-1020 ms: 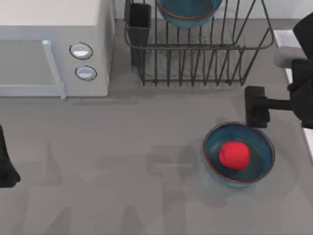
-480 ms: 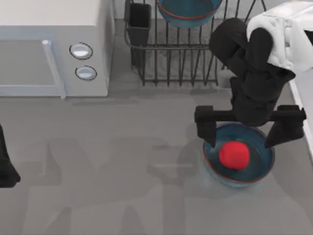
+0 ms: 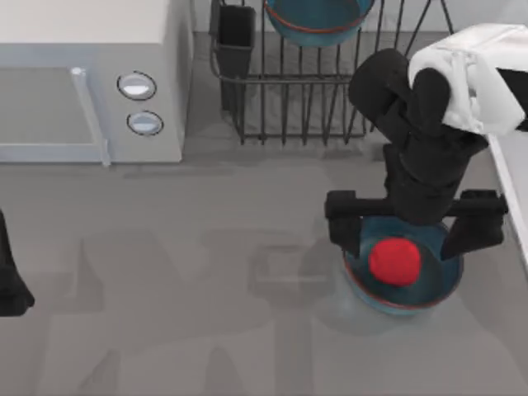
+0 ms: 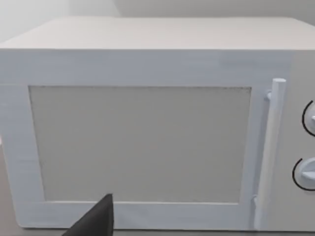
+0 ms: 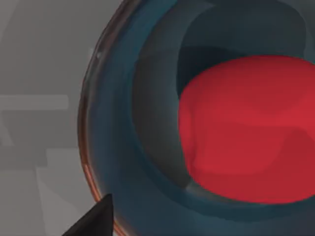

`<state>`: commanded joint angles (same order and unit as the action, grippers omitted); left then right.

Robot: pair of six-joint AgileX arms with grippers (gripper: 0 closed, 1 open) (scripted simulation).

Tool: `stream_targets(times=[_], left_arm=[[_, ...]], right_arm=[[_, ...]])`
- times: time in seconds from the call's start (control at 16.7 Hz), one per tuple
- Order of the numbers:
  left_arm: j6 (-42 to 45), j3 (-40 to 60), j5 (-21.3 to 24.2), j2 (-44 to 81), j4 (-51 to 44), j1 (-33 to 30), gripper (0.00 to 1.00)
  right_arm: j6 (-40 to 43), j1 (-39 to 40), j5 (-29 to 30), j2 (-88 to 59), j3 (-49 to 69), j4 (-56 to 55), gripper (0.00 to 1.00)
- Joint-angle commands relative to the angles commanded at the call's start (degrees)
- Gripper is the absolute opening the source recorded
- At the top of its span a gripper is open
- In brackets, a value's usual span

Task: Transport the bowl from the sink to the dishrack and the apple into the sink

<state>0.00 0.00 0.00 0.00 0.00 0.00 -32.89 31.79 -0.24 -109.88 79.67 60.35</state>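
The right gripper (image 3: 412,227) hovers spread wide just above the apple (image 3: 394,261), which sits in a blue bowl (image 3: 437,285); closing off-centre could clip the bowl's rim and tip it

So it's a plain matte grey counter (image 3: 190,272) with soft blocky shadows lying across it, lighting pretty even and flat. Back left corner has a white microwave (image 3: 91,82) with two round knobs (image 3: 137,86) and a vertical bar handle (image 4: 269,152) on the door. Behind it there's a bare pale wall (image 4: 197,7).
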Motion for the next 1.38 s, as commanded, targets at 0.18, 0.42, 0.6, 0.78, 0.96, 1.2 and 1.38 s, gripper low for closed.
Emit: stream_targets(times=[0.18, 0.42, 0.6, 0.78, 0.96, 1.2, 1.38], left_arm=[[0.0, 0.0, 0.0, 0.0, 0.0, 0.0, 1.0], [0.0, 0.0, 0.0, 0.0, 0.0, 0.0, 1.0], [0.0, 0.0, 0.0, 0.0, 0.0, 0.0, 1.0], [0.0, 0.0, 0.0, 0.0, 0.0, 0.0, 1.0], [0.0, 0.0, 0.0, 0.0, 0.0, 0.0, 1.0], [0.0, 0.0, 0.0, 0.0, 0.0, 0.0, 1.0], [0.0, 0.0, 0.0, 0.0, 0.0, 0.0, 1.0]], right_arm=[[-0.1, 0.2, 0.1, -2.8, -4.2, -7.6, 1.0], [-0.2, 0.4, 0.3, -6.4, -9.2, -16.6, 1.0], [-0.3, 0.4, 0.3, -7.2, -10.1, -17.8, 1.0], [-0.3, 0.4, 0.3, -7.2, -10.1, -17.8, 0.92], [-0.3, 0.4, 0.3, -7.2, -10.1, -17.8, 0.7], [-0.3, 0.4, 0.3, -7.2, -10.1, -17.8, 0.4], [-0.3, 0.4, 0.3, -7.2, -10.1, -17.8, 0.17]])
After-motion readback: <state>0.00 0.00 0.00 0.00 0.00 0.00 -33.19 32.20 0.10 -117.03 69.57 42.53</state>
